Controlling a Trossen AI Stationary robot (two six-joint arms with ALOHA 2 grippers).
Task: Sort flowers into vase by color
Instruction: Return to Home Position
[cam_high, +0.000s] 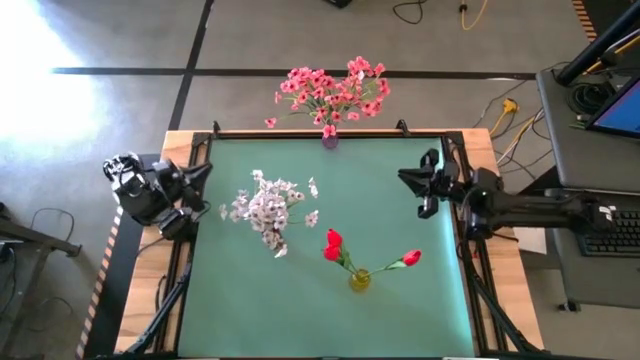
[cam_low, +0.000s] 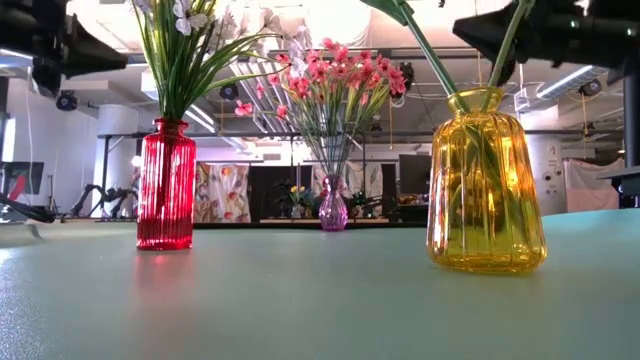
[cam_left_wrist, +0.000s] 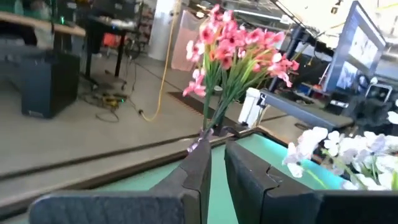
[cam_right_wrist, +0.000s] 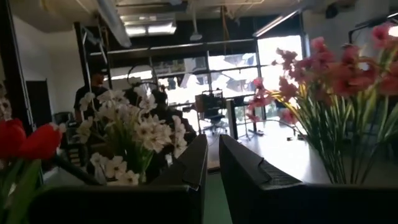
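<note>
The yellow vase (cam_high: 360, 281) stands on the table (cam_high: 420, 300) holding three red buds (cam_high: 333, 245). Just left of it and slightly farther back the white flowers (cam_high: 270, 208) fill the red vase (cam_low: 166, 185), and well behind it, at the far edge, the pink flowers (cam_high: 333, 90) sit in the purple vase (cam_high: 330, 140). The left gripper (cam_left_wrist: 216, 140) hangs well left of the yellow vase and the right gripper (cam_right_wrist: 212, 138) well right of it, each with its jaws drawn almost together, pinching nothing.
</note>
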